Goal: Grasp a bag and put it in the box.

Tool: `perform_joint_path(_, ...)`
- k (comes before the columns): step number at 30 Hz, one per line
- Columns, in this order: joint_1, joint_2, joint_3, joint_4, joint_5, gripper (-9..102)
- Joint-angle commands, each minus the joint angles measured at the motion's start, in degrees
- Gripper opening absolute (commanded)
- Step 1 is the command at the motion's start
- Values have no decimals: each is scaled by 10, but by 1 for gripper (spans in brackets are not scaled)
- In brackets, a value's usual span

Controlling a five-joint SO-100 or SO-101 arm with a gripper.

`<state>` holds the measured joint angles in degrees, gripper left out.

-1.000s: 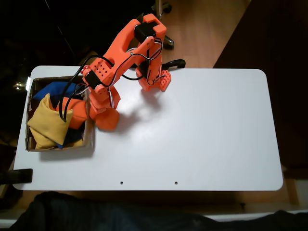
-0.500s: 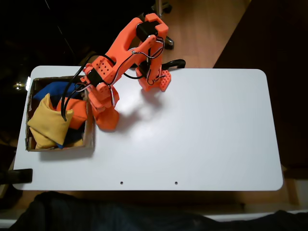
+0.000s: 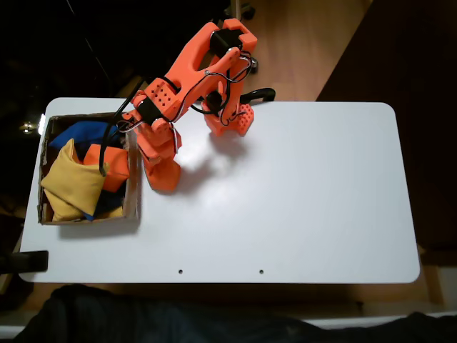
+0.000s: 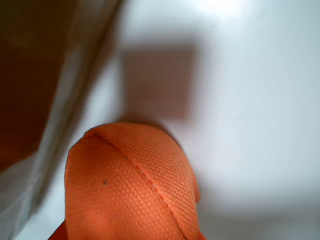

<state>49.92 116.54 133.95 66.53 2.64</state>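
No legible markings. Arm folded low, hand [image 3: 163,174] apparently grasping the orange bean bag [image 4: 131,186] just beside the cardboard box [image 3: 131,187].

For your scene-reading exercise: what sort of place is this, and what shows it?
Probably a home or hobby robotics bench: a white table on wood flooring, an orange arm, and a cardboard box of bean bags.

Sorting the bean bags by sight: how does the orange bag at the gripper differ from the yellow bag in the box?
The orange bag is smaller and sits outside the cardboard box, over the white table. The yellow bag is larger and lies inside the box, atop other bags. Both look like soft fabric.
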Motion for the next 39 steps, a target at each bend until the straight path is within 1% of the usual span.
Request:
perform_joint_path(1, -10, 36, 0, 18, -1, 21)
perform_joint_path(11, -43, 128, -9, 67, 9, 22)
perform_joint_path(16, -60, 166, -42, 109, 20, 22)
perform_joint_path(22, -76, 191, -127, 170, 35, 22)
perform_joint_path(27, -82, 186, -228, 214, 47, 22)
perform_joint_path(39, -76, 153, -446, 293, 52, 22)
